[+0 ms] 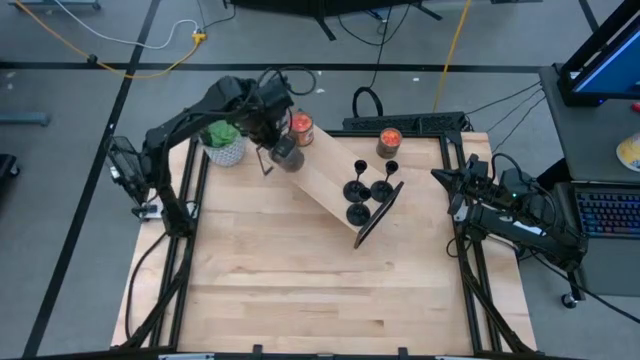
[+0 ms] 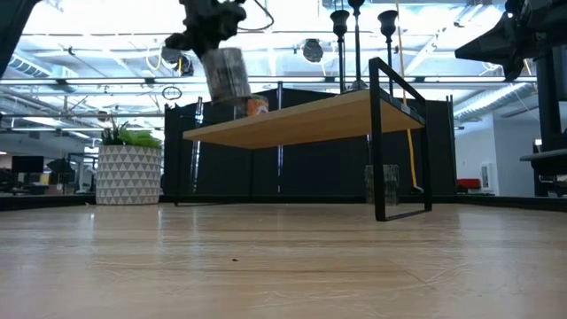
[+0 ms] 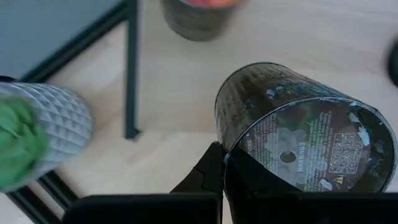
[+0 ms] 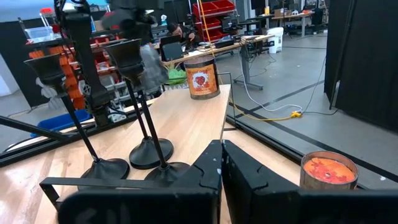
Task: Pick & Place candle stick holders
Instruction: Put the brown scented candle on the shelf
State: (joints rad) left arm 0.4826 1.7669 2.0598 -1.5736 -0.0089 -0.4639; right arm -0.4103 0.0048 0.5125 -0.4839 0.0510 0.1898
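Note:
Three black goblet-shaped candle stick holders (image 1: 362,190) stand on their round bases on a wooden shelf board (image 1: 320,175) with a black frame; the right wrist view shows them close by (image 4: 134,93). My left gripper (image 1: 277,148) is at the shelf's far left end, shut on a dark glass jar (image 3: 298,130). The low view shows this jar (image 2: 226,73) above the board. My right gripper (image 4: 222,165) is shut and empty, right of the shelf (image 1: 441,178). My left gripper holds the dark jar by its rim. One finger (image 3: 208,174) lies against the jar's side wall; the other is inside the rim. The gripper comes from above, and the jar hangs tilted below it, clear of the shelf board.
An orange-filled candle jar (image 1: 301,128) stands at the shelf's far end and another (image 1: 389,142) on the table behind the shelf. A white patterned pot with a green plant (image 1: 225,145) stands at the far left. The table's near half (image 1: 320,290) is bare wood.

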